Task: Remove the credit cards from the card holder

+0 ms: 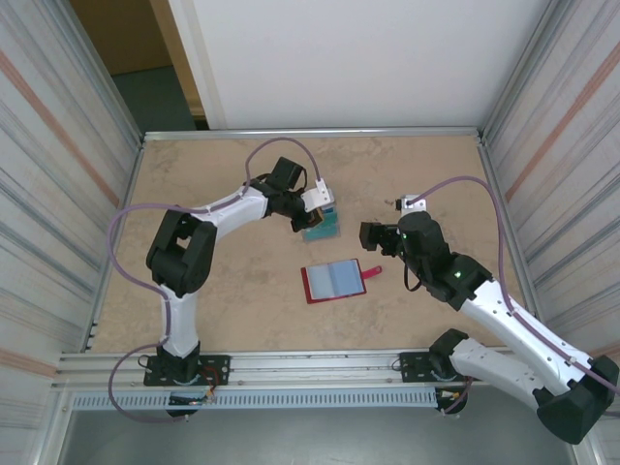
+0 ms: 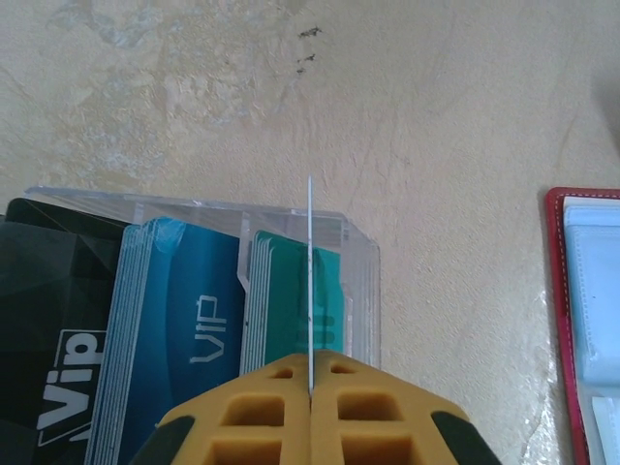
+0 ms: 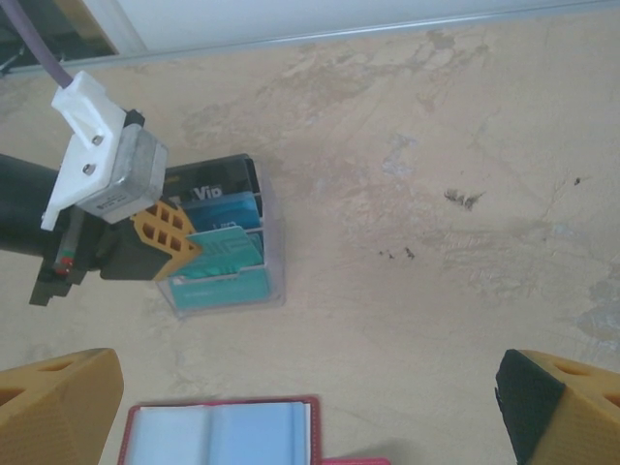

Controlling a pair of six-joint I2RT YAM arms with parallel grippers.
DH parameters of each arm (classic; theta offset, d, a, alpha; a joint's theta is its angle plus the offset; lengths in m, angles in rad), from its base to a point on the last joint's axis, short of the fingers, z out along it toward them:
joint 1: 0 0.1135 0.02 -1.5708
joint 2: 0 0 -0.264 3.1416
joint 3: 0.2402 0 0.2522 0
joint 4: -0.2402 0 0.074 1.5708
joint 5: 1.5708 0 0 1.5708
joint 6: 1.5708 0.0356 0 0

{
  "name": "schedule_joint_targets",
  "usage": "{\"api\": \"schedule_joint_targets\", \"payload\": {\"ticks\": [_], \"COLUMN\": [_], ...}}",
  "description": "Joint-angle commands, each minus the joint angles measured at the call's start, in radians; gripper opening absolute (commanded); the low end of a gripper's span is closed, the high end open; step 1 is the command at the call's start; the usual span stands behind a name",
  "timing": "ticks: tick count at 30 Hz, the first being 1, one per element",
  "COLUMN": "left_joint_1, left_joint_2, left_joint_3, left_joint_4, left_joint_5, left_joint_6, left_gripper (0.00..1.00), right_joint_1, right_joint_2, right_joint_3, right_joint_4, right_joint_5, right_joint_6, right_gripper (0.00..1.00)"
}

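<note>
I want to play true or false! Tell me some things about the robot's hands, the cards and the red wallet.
1. The left gripper pinches a credit card. True.
2. The card holder is folded shut. False: it lies open on the table.
3. The right gripper is open. True.
4. The right gripper holds the card holder. False: it holds nothing.
5. The clear box has cards in it. True.
</note>
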Motion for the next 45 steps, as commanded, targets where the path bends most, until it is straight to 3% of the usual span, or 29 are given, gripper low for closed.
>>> {"api": "schedule_joint_targets", "payload": {"ticks": [1, 4, 13, 19, 24, 31, 39, 45], "left_joint_1": [0.010, 0.009, 0.003, -0.017, -0.019, -0.007, 0.152, 0.275], "left_joint_2": [0.019, 0.008, -0.095, -0.257, -0.418, -0.666, -0.973, -1.099], "left_joint_3": [0.035, 0.037, 0.015, -0.130, -0.332, -0.623, -0.917, -1.029], "left_joint_4": [-0.032, -0.043, -0.045, 0.097, 0.280, 0.455, 0.573, 0.582], "left_joint_5": [0.023, 0.015, -0.012, -0.107, -0.250, -0.586, -0.743, -0.831], "left_joint_6": [0.017, 0.015, -0.004, -0.104, -0.233, -0.362, -0.511, -0.543], "left_gripper": [0.09, 0.21, 0.22, 0.24, 0.52, 0.97, 0.99, 0.99], "right_joint_1": [-0.009, -0.009, -0.012, -0.013, -0.021, -0.061, -0.191, -0.272], "right_joint_2": [0.001, 0.002, -0.002, -0.032, -0.047, -0.065, -0.062, -0.025], "right_joint_3": [0.007, 0.010, 0.010, -0.007, -0.043, -0.185, -0.276, -0.326], "right_joint_4": [-0.004, -0.007, -0.012, -0.013, 0.009, 0.196, 0.303, 0.393], "right_joint_5": [0.014, 0.013, 0.050, 0.167, 0.287, 0.378, 0.318, 0.287], "right_joint_6": [0.024, 0.022, 0.016, 0.009, -0.017, -0.166, -0.176, -0.252], "right_gripper": [0.99, 0.99, 0.99, 0.99, 0.99, 0.99, 0.99, 0.99]}}
